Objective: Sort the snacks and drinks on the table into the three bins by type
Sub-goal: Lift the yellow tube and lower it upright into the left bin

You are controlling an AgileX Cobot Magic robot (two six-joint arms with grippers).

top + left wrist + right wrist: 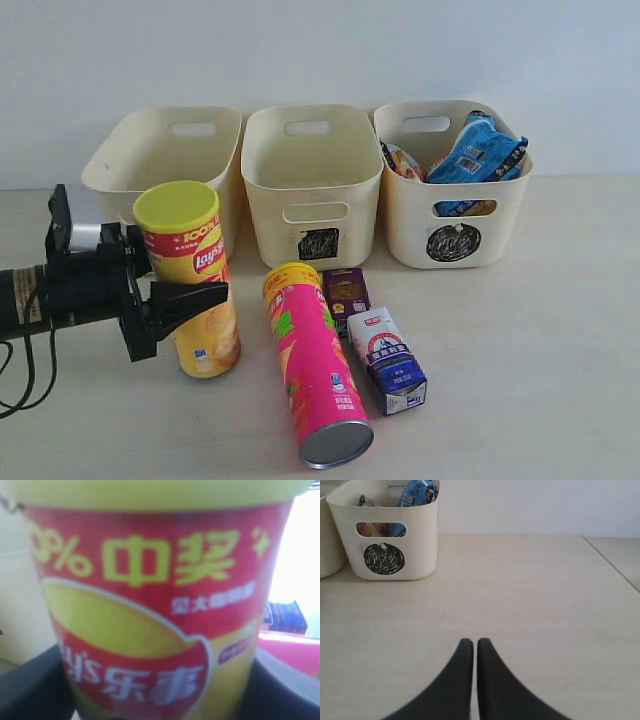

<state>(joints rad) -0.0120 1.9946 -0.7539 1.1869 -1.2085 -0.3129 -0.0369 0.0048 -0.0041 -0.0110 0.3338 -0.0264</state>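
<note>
The yellow Lay's tube (190, 275) stands upright on the table (520, 330), in front of the left bin (160, 150). My left gripper (200, 285) is shut on its middle. In the left wrist view the tube (150, 605) fills the frame, with a black finger pressed to each side. The pink tube (312, 360) lies on its side, silver end toward the front. Beside it are the dark purple carton (346, 293) and the blue-and-white carton (388, 358). The blue packet (480, 150) and the orange-white packet (403, 162) sit in the right bin (455, 215). My right gripper (471, 642) is shut and holds nothing.
The middle bin (312, 170) has a black square mark and nothing showing inside. The left bin's mark is hidden behind the tube. The right wrist view shows the circle-marked bin (420, 540) far ahead and the table's edge (615, 562) to one side.
</note>
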